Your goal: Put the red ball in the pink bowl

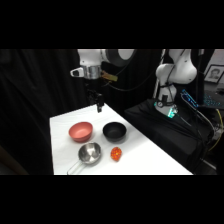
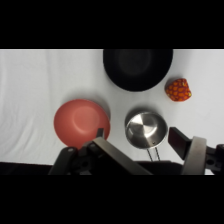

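Red ball (image 1: 116, 154) on table (image 1: 150, 160) beside steel bowl (image 1: 90, 152); pink bowl (image 1: 81, 131) empty; end effector (image 1: 100, 107) high above (fingers apart, holding nothing).

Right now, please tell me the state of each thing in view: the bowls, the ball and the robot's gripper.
red ball: on the table, free, beside the steel bowl, not in any bowl.
pink bowl: upright, empty.
black bowl: upright, empty.
steel bowl: upright, empty, handle toward the table's near edge.
gripper: high above the table's far end, fingers open, holding nothing.
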### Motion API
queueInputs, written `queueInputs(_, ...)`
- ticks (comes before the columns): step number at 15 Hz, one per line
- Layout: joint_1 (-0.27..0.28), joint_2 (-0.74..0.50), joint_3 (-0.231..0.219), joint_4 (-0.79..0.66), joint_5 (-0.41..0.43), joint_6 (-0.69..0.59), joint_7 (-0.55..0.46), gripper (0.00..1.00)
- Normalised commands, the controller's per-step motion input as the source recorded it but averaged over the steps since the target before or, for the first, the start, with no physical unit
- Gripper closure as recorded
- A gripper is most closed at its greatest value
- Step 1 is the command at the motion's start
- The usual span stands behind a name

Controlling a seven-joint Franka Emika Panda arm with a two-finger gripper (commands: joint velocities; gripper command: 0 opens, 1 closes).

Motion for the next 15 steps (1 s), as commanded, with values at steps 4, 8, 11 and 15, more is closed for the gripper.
queueInputs(4,-0.014,-0.01,0.032,0.02,-0.018,0.01,0.08,0.00)
queueInputs(8,0.018,-0.04,0.055,0.01,0.016,0.03,0.09,0.00)
queueInputs(11,0.047,-0.02,0.072,-0.01,0.070,0.09,0.10,0.00)
queueInputs(15,0.071,0.02,0.076,-0.04,0.110,0.15,0.09,0.00)
